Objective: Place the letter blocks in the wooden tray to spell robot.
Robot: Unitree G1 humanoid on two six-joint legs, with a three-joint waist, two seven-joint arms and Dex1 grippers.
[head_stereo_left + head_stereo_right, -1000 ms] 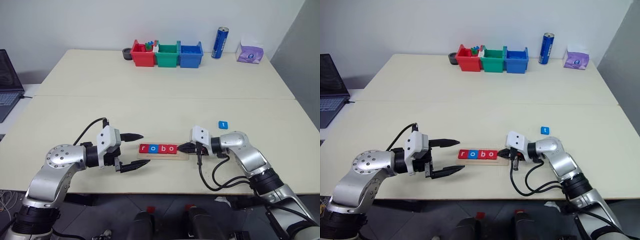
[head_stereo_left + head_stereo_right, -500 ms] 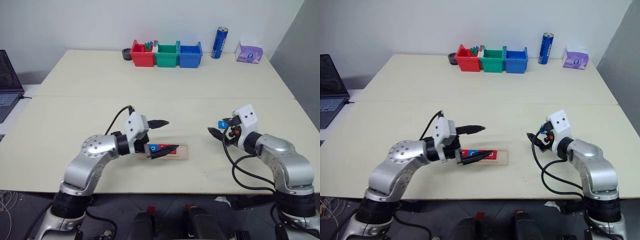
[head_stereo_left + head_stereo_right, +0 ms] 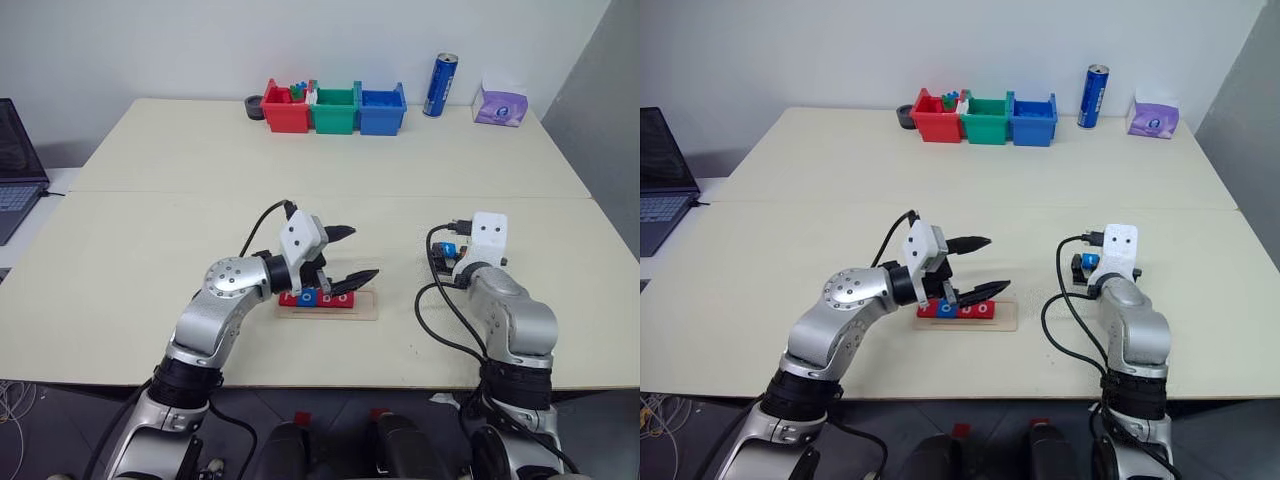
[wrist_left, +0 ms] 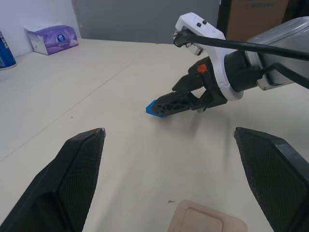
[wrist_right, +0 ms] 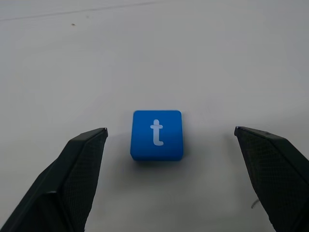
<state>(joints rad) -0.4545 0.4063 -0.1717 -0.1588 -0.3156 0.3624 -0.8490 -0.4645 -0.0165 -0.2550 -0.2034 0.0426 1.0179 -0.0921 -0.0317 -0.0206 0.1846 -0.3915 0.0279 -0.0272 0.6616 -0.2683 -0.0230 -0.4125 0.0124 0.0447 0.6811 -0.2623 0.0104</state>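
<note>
The wooden tray point(image 3: 366, 306) lies at the table's near middle. It holds several letter blocks reading r point(image 3: 288, 298), o point(image 3: 308, 298), b point(image 3: 326, 298), o point(image 3: 345, 298). My left gripper point(image 3: 362, 251) hovers open just above those blocks, with nothing between its fingers. To the right, a blue t block point(image 5: 157, 134) lies flat on the table. My right gripper point(image 5: 170, 130) is open and points down at it, one finger point(image 5: 72, 179) on each side, apart from the block. The left wrist view shows the right gripper point(image 4: 174, 104) at the t block point(image 4: 152, 108).
Red point(image 3: 286, 108), green point(image 3: 335, 110) and blue point(image 3: 382, 110) bins stand at the table's far edge. A blue can point(image 3: 441, 85) and a purple tissue pack point(image 3: 499, 105) are to their right. A laptop point(image 3: 15, 170) sits at far left.
My right gripper left the tray's right end, swung right to the t block and opened. My left gripper moved right, from beside the tray to above its blocks.
</note>
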